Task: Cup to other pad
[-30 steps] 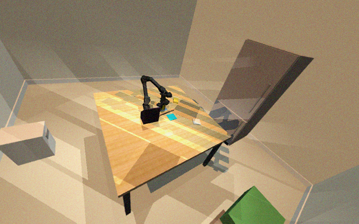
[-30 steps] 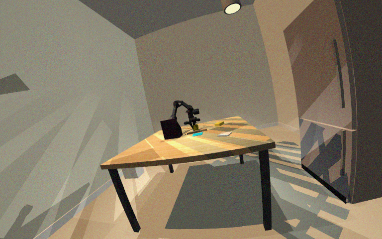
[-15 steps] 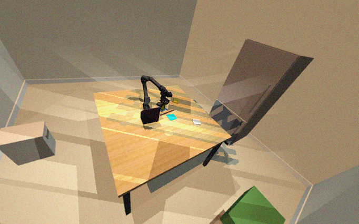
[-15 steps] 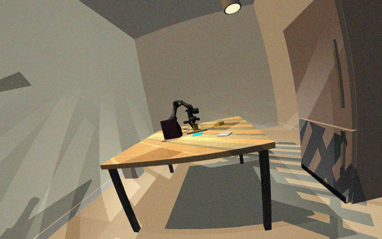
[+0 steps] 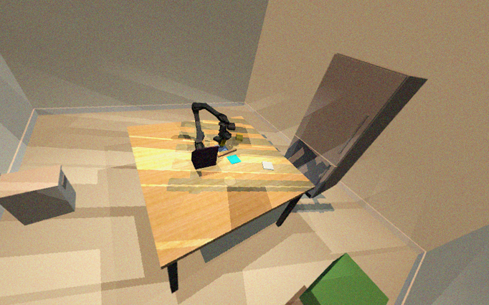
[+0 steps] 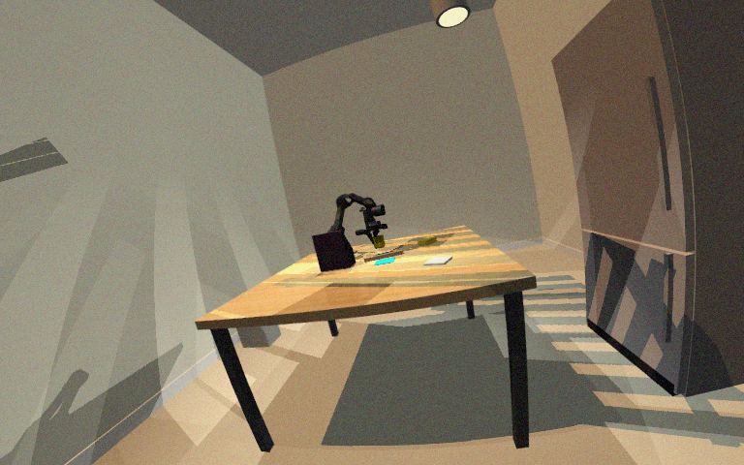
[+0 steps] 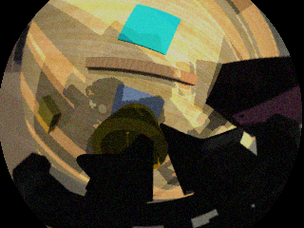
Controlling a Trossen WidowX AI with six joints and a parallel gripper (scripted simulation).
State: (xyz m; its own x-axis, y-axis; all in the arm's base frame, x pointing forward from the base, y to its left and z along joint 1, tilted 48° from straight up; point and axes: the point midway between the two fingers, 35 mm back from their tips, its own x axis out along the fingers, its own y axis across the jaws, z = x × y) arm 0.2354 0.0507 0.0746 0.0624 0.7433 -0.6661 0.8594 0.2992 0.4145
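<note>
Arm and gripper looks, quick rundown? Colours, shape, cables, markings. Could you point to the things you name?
Arm (image 5: 212, 111) (image 6: 356, 197): matte black, slim angular links, bulky joints. Gripper (image 5: 222, 141) (image 6: 374, 241) (image 7: 155, 127): black, two tapered, pointed fingers. No cables or markings discernible at this resolution.

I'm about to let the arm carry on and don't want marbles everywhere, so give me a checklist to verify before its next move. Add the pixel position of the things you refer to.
1. Pincer (image 5: 222, 142) (image 6: 375, 238) (image 7: 155, 127) shut on the cup (image 5: 222, 143) (image 6: 379, 241) (image 7: 108, 129): ok.
2. Cup raised clear of the blue pad (image 5: 222, 148) (image 7: 138, 99): ok, it appears lifted in the exterior view.
3. Cyan pad (image 5: 233, 159) (image 6: 385, 262) (image 7: 150, 28) free to receive the cup: ok, nothing stands on it.
4. Straight, low path to the cyan pad unobstructed: not ok, a wooden strip (image 5: 227, 152) (image 6: 384, 256) (image 7: 142, 70) lies between the pads.
5. Marbles all inside the cup: cannot tell, its inside is too dark.
</note>
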